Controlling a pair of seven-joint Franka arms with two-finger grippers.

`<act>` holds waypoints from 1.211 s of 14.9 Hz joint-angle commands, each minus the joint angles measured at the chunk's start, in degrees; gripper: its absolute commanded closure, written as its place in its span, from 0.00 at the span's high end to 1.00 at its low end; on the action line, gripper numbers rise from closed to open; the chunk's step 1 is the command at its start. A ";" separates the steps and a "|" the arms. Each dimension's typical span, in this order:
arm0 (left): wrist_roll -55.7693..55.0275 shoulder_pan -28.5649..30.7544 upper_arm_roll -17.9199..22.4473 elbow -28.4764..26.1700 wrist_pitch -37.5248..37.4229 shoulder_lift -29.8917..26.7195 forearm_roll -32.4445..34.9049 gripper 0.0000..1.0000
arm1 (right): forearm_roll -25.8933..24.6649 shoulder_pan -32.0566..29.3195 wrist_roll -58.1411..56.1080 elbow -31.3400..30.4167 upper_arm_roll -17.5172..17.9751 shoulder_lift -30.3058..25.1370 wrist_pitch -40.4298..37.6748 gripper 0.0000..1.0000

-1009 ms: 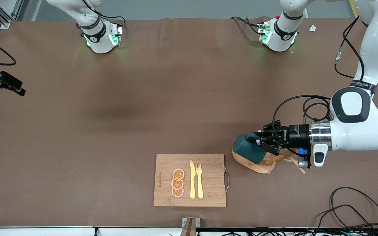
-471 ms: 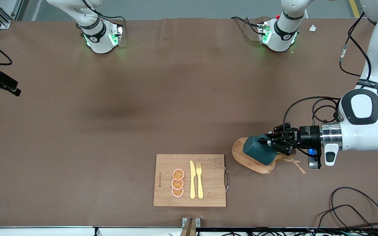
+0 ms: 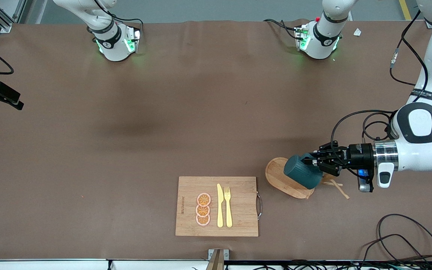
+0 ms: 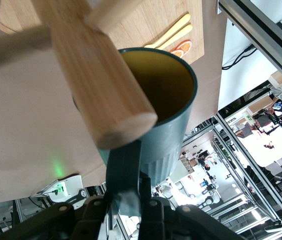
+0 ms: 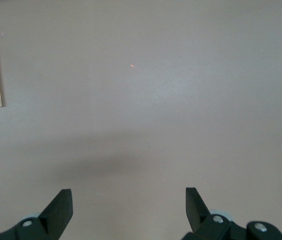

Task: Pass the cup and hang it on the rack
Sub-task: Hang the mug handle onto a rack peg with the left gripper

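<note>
While the left gripper is clenched on the loop handle of the cup, the cup hangs tilted on its side over the rack, its mouth turned toward the post. In the left wrist view, the rounded end of a wooden peg or post crosses the cup's rim, just beside the handle; whether the peg has entered the loop cannot be told.

Handling judgement: the cup appears rigid and glazed, probably ceramic, so moderately heavy, smooth and breakable on impact. The handle is the correct grasp point, since it fixes the cup's orientation and presents the loop to a peg. A grasp at 1 narrow point allows the body to swing, so motion should be slow.

The rack appears light and stands on its oval base on the worktop, beside the cutting board; a sideways push could shift or tip it.

The right gripper waits over bare worktop toward the right arm's end, fingers spread and holding nothing.
</note>
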 commanded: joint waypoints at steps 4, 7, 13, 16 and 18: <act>3.75 1.96 -0.23 -2.02 0.63 -0.49 -2.64 0.03 | -0.36 -0.99 -0.20 -0.58 0.80 -1.08 -0.23 1.00; 3.85 1.52 0.73 -1.85 0.98 -0.40 -3.53 0.10 | -0.36 -0.90 -0.20 -0.58 0.80 -1.08 -0.40 1.00; 3.24 1.17 1.00 -1.50 1.59 -0.66 -3.70 0.38 | -0.28 -0.73 -0.20 -0.93 0.88 -1.08 -0.49 1.00; 0.00 0.99 0.65 -1.06 1.59 -1.89 -2.83 0.59 | -0.28 -0.11 -0.37 -0.94 1.23 -1.17 -0.58 1.00; -4.22 0.91 -0.49 -0.10 1.51 -5.65 -0.91 1.00 | -0.36 0.59 -0.38 -0.85 1.23 -1.17 -0.58 1.00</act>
